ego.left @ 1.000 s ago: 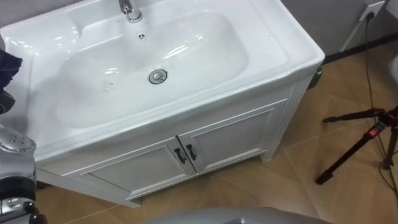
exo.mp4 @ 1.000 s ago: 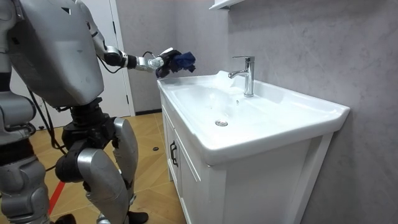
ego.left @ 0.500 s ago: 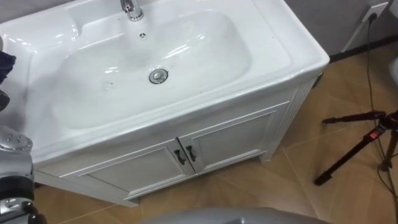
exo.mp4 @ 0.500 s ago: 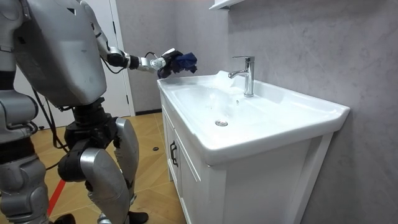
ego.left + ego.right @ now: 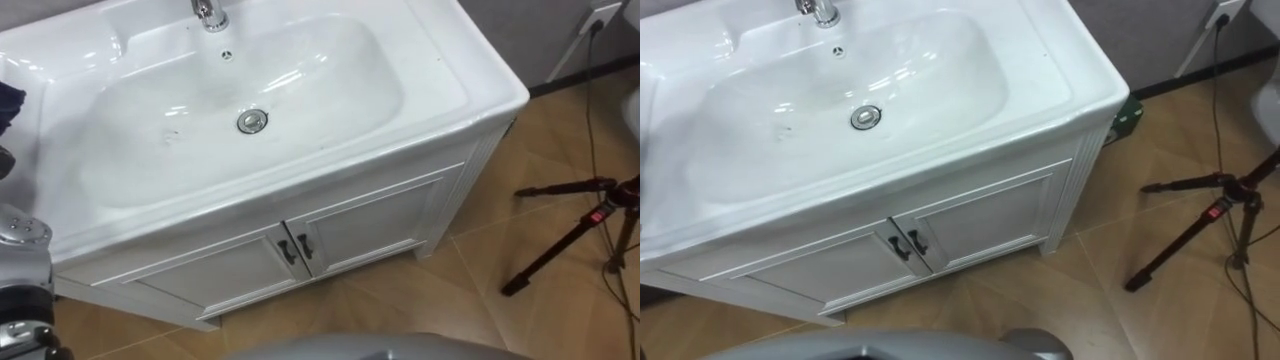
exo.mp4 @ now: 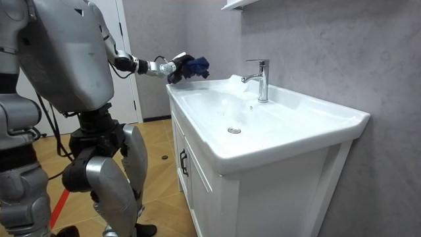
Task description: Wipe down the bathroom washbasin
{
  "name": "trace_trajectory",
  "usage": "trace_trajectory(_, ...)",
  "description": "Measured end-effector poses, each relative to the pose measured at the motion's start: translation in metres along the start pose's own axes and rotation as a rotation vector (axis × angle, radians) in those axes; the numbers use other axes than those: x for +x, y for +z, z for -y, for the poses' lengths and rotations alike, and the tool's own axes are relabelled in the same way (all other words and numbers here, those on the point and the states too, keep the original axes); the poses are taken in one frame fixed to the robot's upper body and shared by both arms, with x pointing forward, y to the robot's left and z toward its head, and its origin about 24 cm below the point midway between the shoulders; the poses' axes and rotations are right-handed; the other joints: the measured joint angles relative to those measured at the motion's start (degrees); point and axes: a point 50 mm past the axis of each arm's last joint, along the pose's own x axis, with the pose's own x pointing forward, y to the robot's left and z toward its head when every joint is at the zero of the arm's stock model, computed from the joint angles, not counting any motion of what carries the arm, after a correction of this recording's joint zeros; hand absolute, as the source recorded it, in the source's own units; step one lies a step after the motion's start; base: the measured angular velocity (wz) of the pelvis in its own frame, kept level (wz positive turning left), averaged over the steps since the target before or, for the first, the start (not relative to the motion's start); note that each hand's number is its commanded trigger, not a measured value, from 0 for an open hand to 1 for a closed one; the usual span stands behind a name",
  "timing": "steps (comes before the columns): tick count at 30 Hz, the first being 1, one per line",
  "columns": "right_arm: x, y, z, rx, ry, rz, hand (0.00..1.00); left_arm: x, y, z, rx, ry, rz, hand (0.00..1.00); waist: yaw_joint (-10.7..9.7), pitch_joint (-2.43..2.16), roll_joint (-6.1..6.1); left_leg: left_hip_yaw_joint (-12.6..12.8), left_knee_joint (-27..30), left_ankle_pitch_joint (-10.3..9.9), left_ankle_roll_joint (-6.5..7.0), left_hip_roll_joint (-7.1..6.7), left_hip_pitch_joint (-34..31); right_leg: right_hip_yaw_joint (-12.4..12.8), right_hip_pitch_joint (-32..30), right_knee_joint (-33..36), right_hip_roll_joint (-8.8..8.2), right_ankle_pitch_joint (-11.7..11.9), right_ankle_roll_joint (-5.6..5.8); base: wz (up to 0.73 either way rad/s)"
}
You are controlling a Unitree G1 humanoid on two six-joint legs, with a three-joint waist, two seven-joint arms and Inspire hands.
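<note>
- I see the white basin [image 5: 430, 70] on its cabinet [image 5: 370, 225], both doors closed; the robot stands in front of the doors, on the room view's left
- A black tripod [image 5: 563, 186] stands to the right of the cabinet
- The tap [image 6: 262, 79] rises at the back rim
- The blue cloth [image 6: 193, 64] is up in the air, over the basin's left end
- The left hand [image 6: 170, 67] has its fingers curled round that cloth
- 1 drain [image 5: 252, 121] sits in the bowl, in front of the tap

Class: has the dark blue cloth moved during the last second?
Yes, slightly: the dark blue cloth in the left hand edged toward the chrome tap, room view's right.
</note>
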Motion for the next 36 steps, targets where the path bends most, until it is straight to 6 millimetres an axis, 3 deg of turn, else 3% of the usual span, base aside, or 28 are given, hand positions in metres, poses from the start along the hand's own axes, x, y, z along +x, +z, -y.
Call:
trace_trajectory(5,0.0,-0.005,-0.001,-0.001,0.001,-0.013,0.0,-0.001,-0.004,0.002,0.012,-0.009,-0.014,1.0,0.0,0.06,0.2,0.0,0.0,0.0,0.0,0.0,0.5,0.0,0.5,0.0,0.0,0.0,-0.03,0.0)
trace_trajectory(7,0.0,-0.006,-0.001,0.0,0.002,-0.017,0.0,-0.003,-0.009,0.004,0.025,-0.021,-0.032,0.06,-0.2,0.11,0.36,0.0,-0.1,0.0,0.0,0.0,0.7,0.0,0.6,0.0,0.0,-0.1,0.12,0.0)
trace_trajectory(8,0.0,-0.006,-0.001,0.0,0.002,-0.018,0.0,-0.004,-0.011,0.004,0.029,-0.024,-0.038,0.0,-0.3,0.13,0.4,0.0,0.0,0.0,0.0,0.01,0.7,0.0,0.6,0.1,0.0,-0.1,0.12,0.0)
trace_trajectory(14,0.0,-0.008,-0.002,0.0,0.003,-0.026,0.0,-0.006,-0.019,0.008,0.052,-0.044,-0.067,0.0,-0.7,0.2,0.6,0.0,-0.2,-0.2,0.03,0.06,0.4,0.0,0.5,0.2,0.07,-0.1,0.25,0.0)
trace_trajectory(24,0.0,-0.011,-0.001,-0.002,-0.01,-0.036,0.0,-0.006,-0.018,0.007,0.052,-0.042,-0.066,0.0,-0.9,-0.25,1.3,-0.1,-0.4,-0.3,0.1,0.04,0.8,-0.1,1.2,0.1,0.04,0.1,-0.01,0.0)
trace_trajectory(36,0.0,-0.011,-0.002,-0.002,-0.009,-0.033,0.0,-0.004,-0.012,0.004,0.033,-0.005,-0.041,0.0,-0.9,-0.17,0.87,-0.2,0.1,-0.3,0.09,0.02,0.9,-0.1,1.2,0.2,0.02,-0.4,0.39,0.0)
